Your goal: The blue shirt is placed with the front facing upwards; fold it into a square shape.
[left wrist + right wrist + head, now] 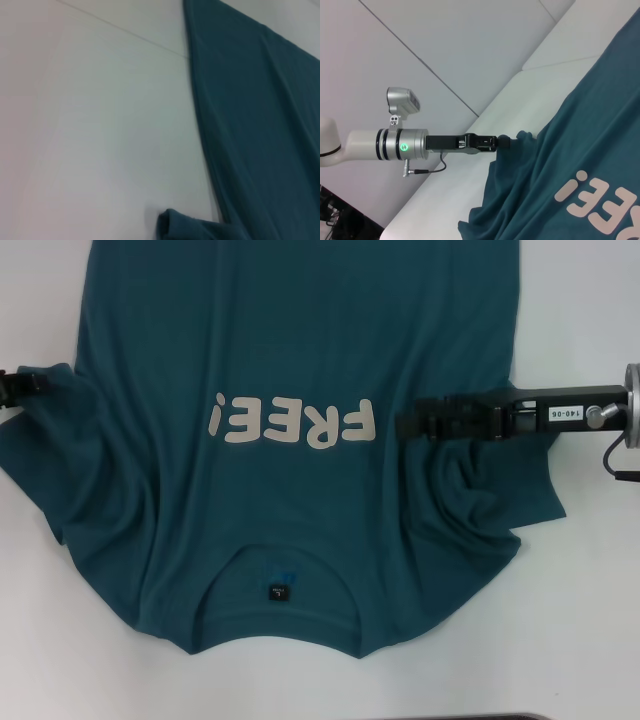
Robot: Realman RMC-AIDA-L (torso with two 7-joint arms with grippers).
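On the white table the blue shirt lies front up, collar toward the robot, so the cream "FREE!" lettering reads upside down in the head view; a small black tag sits inside the neckline. Left gripper at the shirt's left sleeve edge, jaws still open but closing on a bunched fold of the cloth; the sleeve below it sags in loose wrinkles. Right gripper reaches in over the shirt's right side, just beside the first letter of the print, with rumpled fabric gathered under and behind it; jaws are open there, though the tips are dark against the shirt and hard to separate. Right wrist view gives what the head view cannot: the whole left arm from the side, its gripper with a peak of blue cloth lifted at the tip, and part of the lettering. Left wrist view shows none of that arm's own jaws, only bare table, a long straight side edge of the shirt, and a small rolled bit of fabric close to the camera.
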